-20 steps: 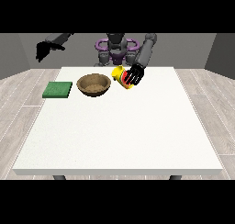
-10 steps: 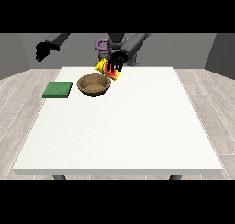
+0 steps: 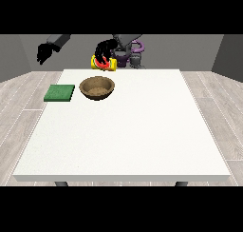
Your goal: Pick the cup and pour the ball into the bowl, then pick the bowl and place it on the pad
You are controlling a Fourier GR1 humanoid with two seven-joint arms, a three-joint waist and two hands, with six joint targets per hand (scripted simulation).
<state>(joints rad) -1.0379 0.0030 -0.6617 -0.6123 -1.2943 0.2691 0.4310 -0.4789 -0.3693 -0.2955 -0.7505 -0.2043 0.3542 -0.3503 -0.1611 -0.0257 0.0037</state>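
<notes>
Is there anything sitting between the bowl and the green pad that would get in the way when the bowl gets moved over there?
Nothing visible. The bowl and the green pad lie side by side on the white table, with only bare tabletop between them. The yellow cup is held up behind the bowl, off that path.

A large white rectangular table with a flat, plain top stands on a floor of pale grey wooden planks, and two dark legs show under its near edge. Toward the far side of the tabletop, left of the middle in the view, rests a round brown wooden bowl, upright with its opening facing up. Just beside the bowl, on its left and apart from it, a flat green square pad lies close to the table's left edge.
</notes>
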